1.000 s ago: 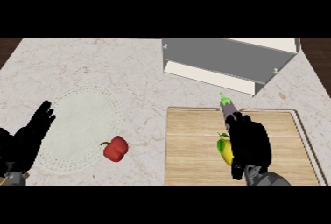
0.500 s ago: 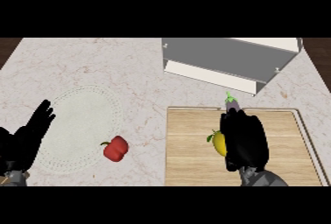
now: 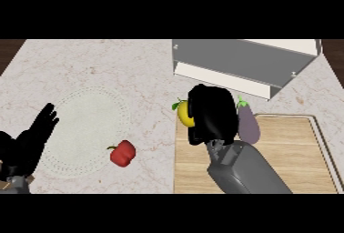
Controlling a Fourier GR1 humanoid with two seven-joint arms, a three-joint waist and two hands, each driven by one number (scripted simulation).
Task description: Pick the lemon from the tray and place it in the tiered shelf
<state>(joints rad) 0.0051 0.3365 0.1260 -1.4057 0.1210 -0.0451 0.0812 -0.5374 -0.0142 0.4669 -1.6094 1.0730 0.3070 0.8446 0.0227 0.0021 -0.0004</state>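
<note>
Head view shows the right robot hand point(image 3: 212, 116) curled round the lemon point(image 3: 183, 114) over the tray's point(image 3: 295, 154) far left corner, near the tiered shelf point(image 3: 235, 63), and the lemon could bump the shelf's edge and slip out.

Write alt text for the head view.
The right hand curls round a yellow lemon above the wooden tray's far edge, short of the grey shelf. An eggplant lies on the tray; the open left hand rests lower left.
</note>
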